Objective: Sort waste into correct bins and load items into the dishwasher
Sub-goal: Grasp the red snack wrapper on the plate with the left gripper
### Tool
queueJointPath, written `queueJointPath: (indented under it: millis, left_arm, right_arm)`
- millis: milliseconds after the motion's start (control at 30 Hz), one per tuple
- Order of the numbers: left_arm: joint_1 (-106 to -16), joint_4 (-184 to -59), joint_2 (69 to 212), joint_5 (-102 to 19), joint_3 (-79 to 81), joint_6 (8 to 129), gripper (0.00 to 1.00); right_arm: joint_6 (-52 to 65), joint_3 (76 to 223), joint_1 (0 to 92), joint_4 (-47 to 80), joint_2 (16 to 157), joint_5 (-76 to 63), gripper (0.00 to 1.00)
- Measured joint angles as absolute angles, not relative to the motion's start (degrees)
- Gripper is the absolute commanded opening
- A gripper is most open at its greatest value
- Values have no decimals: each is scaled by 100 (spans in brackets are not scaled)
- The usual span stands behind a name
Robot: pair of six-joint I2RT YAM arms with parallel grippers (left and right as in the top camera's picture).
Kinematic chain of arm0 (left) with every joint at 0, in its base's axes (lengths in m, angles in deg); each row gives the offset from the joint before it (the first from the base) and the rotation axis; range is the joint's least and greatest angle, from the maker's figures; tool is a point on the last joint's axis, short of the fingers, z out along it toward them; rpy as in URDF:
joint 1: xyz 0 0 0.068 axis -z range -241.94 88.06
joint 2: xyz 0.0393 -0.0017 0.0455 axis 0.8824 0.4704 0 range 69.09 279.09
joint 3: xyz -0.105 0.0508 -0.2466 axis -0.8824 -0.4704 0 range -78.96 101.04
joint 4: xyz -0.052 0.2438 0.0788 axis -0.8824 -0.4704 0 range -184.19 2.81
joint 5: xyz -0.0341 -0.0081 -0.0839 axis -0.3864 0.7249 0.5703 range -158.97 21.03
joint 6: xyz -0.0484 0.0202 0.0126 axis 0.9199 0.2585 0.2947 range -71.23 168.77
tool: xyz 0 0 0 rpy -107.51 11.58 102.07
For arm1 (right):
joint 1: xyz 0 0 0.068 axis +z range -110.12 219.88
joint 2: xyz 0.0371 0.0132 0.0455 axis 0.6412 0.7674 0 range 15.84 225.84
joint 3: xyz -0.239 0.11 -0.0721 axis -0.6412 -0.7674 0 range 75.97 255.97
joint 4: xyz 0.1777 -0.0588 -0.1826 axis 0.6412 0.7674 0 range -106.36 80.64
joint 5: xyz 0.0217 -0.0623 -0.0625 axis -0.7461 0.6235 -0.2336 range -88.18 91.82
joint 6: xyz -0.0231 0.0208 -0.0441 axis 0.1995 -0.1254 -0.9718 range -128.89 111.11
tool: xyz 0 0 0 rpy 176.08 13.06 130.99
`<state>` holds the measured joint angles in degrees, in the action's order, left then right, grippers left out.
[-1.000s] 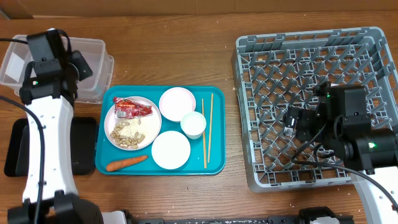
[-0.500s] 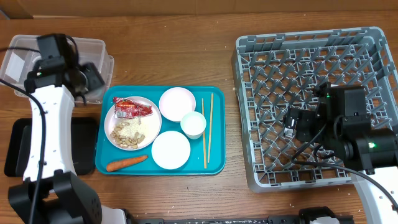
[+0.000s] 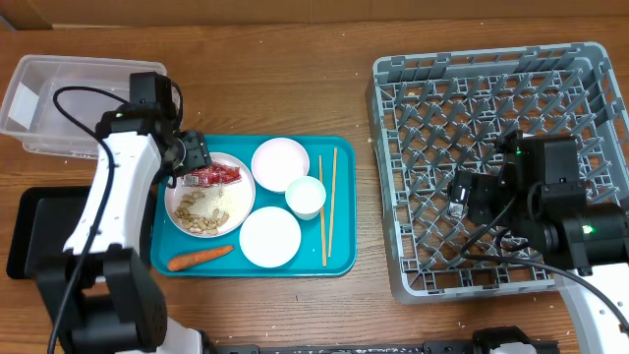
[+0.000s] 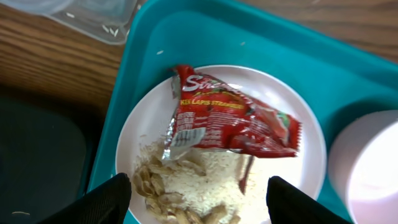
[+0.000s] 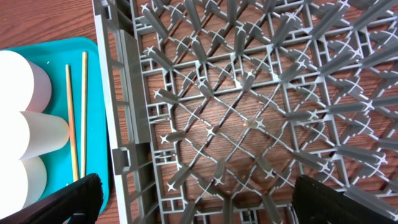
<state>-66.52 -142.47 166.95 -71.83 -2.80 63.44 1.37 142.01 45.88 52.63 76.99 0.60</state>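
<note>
Bench [image 3: 275, 88] of brown wood grain, read left to right. A clear, round-cornered plastic tub [image 3: 39, 79] sits far left, with a shallow black rectangular tray [image 3: 29, 246] in front of it. The left jaws stand open and empty above a round white plate [image 4: 146, 124] on the teal tray [image 3: 342, 246]. The plate carries a crinkled, glossy red snack wrapper [image 4: 230, 121] and beige crumbly food scraps [image 4: 193, 183]. A small tapered orange carrot [image 3: 200, 258] lies on the teal tray just beside the plate. Next come two smooth round white bowls [image 3: 280, 163], a small white cup [image 3: 306, 197] and thin pale wooden chopsticks [image 3: 326, 206]. Far right is the square grey plastic dish rack [image 3: 491, 98], a grid of upright pegs. The right jaws hang wide open over its floor.
</note>
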Motion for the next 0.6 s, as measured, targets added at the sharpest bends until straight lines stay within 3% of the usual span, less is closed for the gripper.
queueJointPath:
  millis: [267, 467, 500, 600]
  left_arm:
    - [-6652, -14125, 17377, -7301, -286, 6344, 67]
    - [-6652, -13799, 17703, -7314, -288, 6388, 19]
    - [-6652, -13773, 17703, -7323, -288, 6386, 5]
    - [-6652, -13764, 17701, -7338, -286, 6342, 4]
  right_arm:
    - [139, 14201, 4588, 5261, 7699, 62, 100]
    - [139, 14201, 4586, 5263, 7699, 62, 100]
    - [139, 14201, 4588, 5263, 7699, 62, 100]
    - [139, 14201, 4586, 5261, 7699, 60, 100]
